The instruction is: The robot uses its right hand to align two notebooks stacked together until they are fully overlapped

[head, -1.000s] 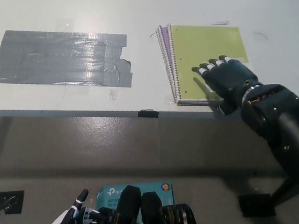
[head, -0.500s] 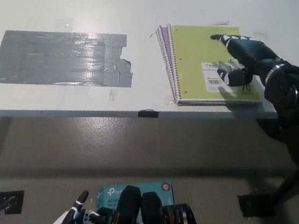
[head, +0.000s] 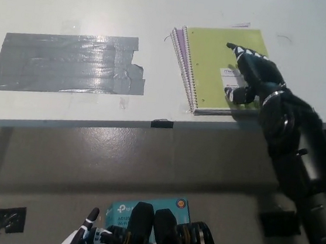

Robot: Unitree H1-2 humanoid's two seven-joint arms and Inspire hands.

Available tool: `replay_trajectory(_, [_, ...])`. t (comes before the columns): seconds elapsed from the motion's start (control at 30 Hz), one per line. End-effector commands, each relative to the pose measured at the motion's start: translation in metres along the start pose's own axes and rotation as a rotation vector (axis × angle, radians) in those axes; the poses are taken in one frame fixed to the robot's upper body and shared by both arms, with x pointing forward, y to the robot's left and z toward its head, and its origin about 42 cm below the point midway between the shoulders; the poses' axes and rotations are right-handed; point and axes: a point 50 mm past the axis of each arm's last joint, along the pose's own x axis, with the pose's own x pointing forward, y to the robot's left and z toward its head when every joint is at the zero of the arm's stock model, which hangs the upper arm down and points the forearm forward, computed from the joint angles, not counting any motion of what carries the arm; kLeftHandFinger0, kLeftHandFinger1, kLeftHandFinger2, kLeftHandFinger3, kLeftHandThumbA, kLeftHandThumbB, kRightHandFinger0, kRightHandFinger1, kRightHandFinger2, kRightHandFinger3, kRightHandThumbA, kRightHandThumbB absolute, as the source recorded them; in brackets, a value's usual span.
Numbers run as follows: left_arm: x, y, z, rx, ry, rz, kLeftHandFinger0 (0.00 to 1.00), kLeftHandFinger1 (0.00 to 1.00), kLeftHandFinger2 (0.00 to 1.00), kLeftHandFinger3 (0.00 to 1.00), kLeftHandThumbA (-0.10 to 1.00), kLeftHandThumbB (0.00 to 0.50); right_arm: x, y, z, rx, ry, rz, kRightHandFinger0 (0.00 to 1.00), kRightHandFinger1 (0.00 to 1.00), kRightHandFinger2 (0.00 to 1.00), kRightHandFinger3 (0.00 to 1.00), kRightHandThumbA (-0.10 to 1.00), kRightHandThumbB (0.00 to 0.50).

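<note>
Left hand (head: 82,239): low at the near left edge, resting; only fingertips show, so open or closed cannot be told.

Table (head: 164,4): white; near edge crosses mid-picture.

Right hand (head: 252,73): black, over the right half of the green notebook (head: 214,57); fingers extended and close together, clamping nothing, tips pointing far-left. It hovers above the cover, not touching it.

Purple notebook (head: 179,46): beneath the green one, a sliver showing along its left, spiral side.

Tape patch (head: 66,64): grey, well to the left.

Handling: press flat and lightly, slide the top cover left until the sliver vanishes; avoid dragging both together.
</note>
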Motion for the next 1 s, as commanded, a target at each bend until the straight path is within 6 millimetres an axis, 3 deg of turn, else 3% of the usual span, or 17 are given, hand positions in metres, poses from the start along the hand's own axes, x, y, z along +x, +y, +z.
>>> replay_trajectory(0.0, [0.002, -0.011, 0.017, -0.001, -0.072, -0.049, 0.37, 0.70, 0.74, 0.47, 1.00, 0.500, 0.000, -0.009, 0.030, -0.213, 0.097, -0.302, 1.00, 1.00, 1.00, 1.00, 1.00, 0.362])
replay_trajectory(0.2, [0.000, -0.014, 0.020, 0.022, -0.077, -0.054, 0.40, 0.73, 0.78, 0.48, 1.00, 0.500, -0.002, 0.006, 0.036, -0.368, 0.123, -0.288, 1.00, 1.00, 1.00, 1.00, 1.00, 0.429])
replay_trajectory(0.23, [0.000, -0.014, 0.020, 0.019, -0.077, -0.056, 0.41, 0.74, 0.79, 0.47, 1.00, 0.500, -0.001, 0.008, 0.035, -0.388, 0.156, -0.265, 1.00, 1.00, 1.00, 1.00, 1.00, 0.463])
replay_trajectory(0.43, [0.002, -0.013, 0.019, 0.033, -0.080, -0.077, 0.46, 0.77, 0.83, 0.49, 1.00, 0.500, 0.001, 0.014, 0.033, -0.323, 0.208, -0.223, 1.00, 1.00, 1.00, 1.00, 1.00, 0.436])
replay_trajectory(0.53, [0.002, -0.015, 0.018, 0.032, -0.078, -0.079, 0.44, 0.76, 0.82, 0.50, 1.00, 0.500, -0.001, 0.019, 0.030, -0.261, 0.222, -0.216, 1.00, 1.00, 1.00, 1.00, 1.00, 0.420])
replay_trajectory(0.7, [0.001, -0.015, 0.016, 0.035, -0.080, -0.085, 0.44, 0.77, 0.82, 0.50, 1.00, 0.500, -0.004, 0.027, 0.028, -0.212, 0.259, -0.117, 1.00, 1.00, 1.00, 1.00, 1.00, 0.430])
replay_trajectory(0.87, [0.002, -0.015, 0.016, 0.028, -0.081, -0.090, 0.44, 0.78, 0.84, 0.49, 1.00, 0.500, -0.006, 0.037, 0.021, -0.024, 0.290, -0.004, 1.00, 1.00, 1.00, 1.00, 1.00, 0.391])
replay_trajectory(0.93, [0.002, -0.015, 0.017, 0.030, -0.078, -0.088, 0.45, 0.79, 0.85, 0.49, 1.00, 0.500, -0.007, 0.042, 0.016, 0.018, 0.286, 0.026, 1.00, 1.00, 1.00, 1.00, 1.00, 0.403])
replay_trajectory(0.97, [0.002, -0.015, 0.019, 0.023, -0.068, -0.089, 0.45, 0.79, 0.84, 0.50, 1.00, 0.500, -0.007, 0.046, 0.015, 0.002, 0.284, 0.044, 1.00, 1.00, 1.00, 1.00, 1.00, 0.435])
